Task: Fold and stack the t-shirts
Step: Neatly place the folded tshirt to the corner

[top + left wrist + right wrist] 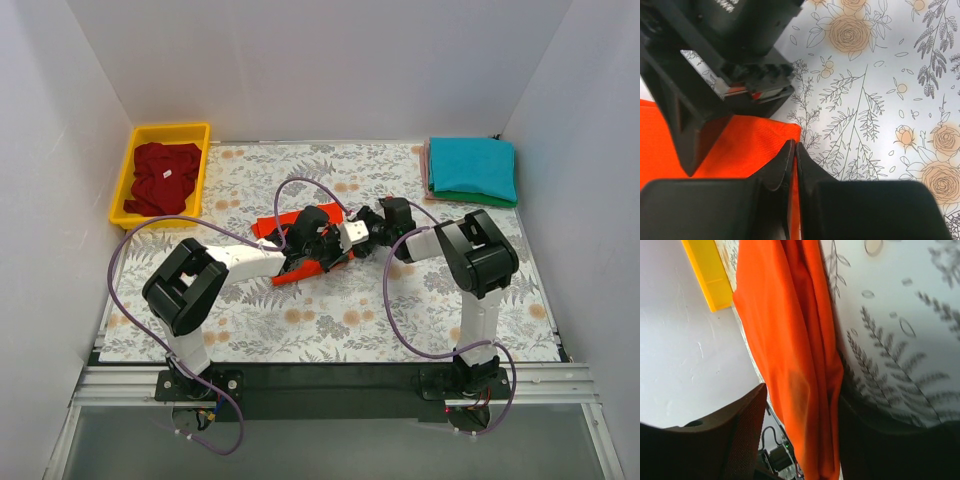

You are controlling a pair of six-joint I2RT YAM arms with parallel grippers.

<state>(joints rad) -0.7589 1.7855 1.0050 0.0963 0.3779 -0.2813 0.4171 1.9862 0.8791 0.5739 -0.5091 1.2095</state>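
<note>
The bright orange-red t-shirt (268, 226) lies bunched mid-table under both grippers. My left gripper (332, 258) is shut on its edge, and a sliver of the orange cloth (740, 145) shows between the closed left gripper (795, 147) tips. My right gripper (351, 235) meets it from the right. The right wrist view shows the right gripper (800, 410) open, straddling a hanging fold of orange cloth (785, 315); one finger touches the fold and the other stands apart. A maroon t-shirt (160, 178) lies crumpled in the bin. A folded teal t-shirt (472, 165) rests on a green one (470, 198) at the back right.
The yellow bin (203, 150) stands at the back left, and its corner (707, 275) shows in the right wrist view. A floral table cloth (400, 310) covers the table. White walls close in the left, back and right sides. Purple cables loop off both arms.
</note>
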